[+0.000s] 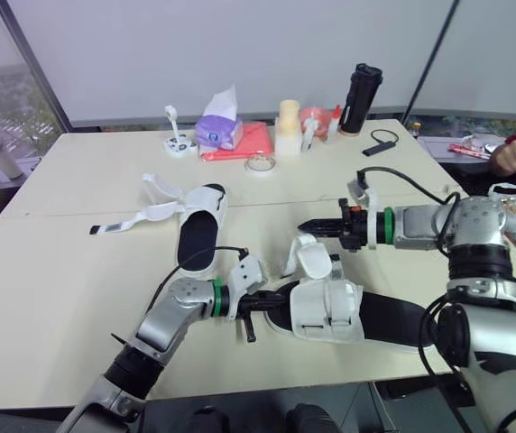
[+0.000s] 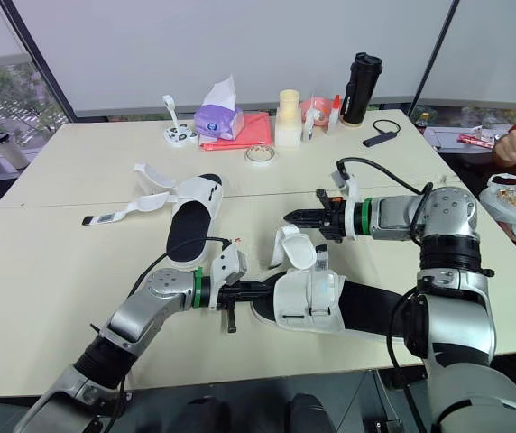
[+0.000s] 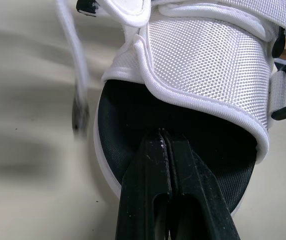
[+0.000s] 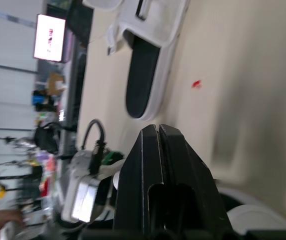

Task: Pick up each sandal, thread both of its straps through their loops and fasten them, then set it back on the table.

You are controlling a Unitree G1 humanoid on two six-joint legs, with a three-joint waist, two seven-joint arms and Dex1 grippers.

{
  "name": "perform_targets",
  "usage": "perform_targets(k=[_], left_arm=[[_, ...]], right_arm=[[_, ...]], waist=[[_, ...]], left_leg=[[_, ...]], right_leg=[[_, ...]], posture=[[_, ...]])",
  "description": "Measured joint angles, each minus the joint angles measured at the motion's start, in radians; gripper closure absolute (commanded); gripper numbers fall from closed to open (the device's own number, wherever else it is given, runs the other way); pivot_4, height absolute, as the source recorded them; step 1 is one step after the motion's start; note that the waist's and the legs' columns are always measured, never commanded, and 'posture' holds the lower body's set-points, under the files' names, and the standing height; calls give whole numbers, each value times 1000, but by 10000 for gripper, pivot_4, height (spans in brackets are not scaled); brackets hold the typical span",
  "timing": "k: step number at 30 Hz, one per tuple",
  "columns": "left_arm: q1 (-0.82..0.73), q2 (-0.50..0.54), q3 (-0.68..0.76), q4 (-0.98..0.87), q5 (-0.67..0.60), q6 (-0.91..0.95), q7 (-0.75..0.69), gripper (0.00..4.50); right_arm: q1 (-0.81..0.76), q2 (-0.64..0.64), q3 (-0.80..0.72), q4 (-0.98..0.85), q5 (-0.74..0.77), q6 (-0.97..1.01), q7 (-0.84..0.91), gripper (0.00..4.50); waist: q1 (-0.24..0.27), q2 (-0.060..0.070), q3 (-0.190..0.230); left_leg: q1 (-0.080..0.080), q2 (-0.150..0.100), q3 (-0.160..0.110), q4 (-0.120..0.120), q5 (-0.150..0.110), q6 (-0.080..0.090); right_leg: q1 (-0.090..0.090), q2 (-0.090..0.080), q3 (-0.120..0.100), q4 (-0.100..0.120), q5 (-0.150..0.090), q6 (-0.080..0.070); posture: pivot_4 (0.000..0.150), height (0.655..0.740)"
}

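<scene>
Work centres on the near sandal [image 1: 330, 316], lying low and centre in the head views with its toe pointing toward the left side of the frame. It rests flat on the desk [image 1: 69, 271]. Its broad white upper is folded across the black footbed, but one strap [image 1: 312, 260] stands up loose above it, so the fastening on this one looks unfinished.

The left hand [image 1: 260, 304] is clenched, fingers pressed flat together, and its tips sit right at the sandal's toe, against the black footbed just under the white upper. It doesn't pinch the sole but merely touches it.

The right hand [image 1: 305, 225] hovers mid-frame, just above that raised strap, also clenched and carrying nothing.

The next move likely calls for the right hand to open, drop onto the loose strap and feed it through its loop while the left steadies the toe.

The second sandal [image 1: 202, 230] waits left of centre, its straps [image 1: 150, 214] splayed out wide, apparently not yet threaded.
</scene>
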Motion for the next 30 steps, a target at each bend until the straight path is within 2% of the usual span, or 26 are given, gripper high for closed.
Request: perform_targets(k=[1,4,8,16,22,30], left_arm=[[0,-1,0,0,0,0,1,45000],[2,-2,0,0,0,-6,2,45000],[3,-2,-1,1,0,-8,6,45000],[7,-3,-1,-1,0,-10,11,45000],[10,-3,-1,-3,0,-12,15,45000],[10,-3,-6,-3,0,-18,22,45000]], right_arm=[[-4,-14,14,0,-43,-37,40,44814],[-13,-61,57,-15,-133,-104,157,36102],[-18,-87,107,-54,-181,-71,279,16355],[-37,-155,162,-40,-262,42,433,16355],[-37,-154,167,-40,-294,66,496,16355],[-37,-42,150,-26,-351,43,485,16355]], waist=[[0,0,0],[0,0,0],[-1,0,0],[0,0,0],[0,0,0],[1,0,0]], left_leg=[[0,0,0,0,0,0],[0,0,1,0,0,0],[0,0,0,0,0,0],[0,0,-1,-1,0,0],[0,0,0,-1,0,0],[0,0,-1,-1,0,0]], right_leg=[[0,0,0,0,0,0],[0,0,0,-1,0,0],[0,0,0,-1,0,0],[0,-1,0,-1,-2,-2],[0,-1,0,-1,-1,-2],[0,-1,0,-1,-1,-1]], posture=[[1500,7400],[1500,7400],[1500,7400],[1500,7400],[1500,7400],[1500,7400]])
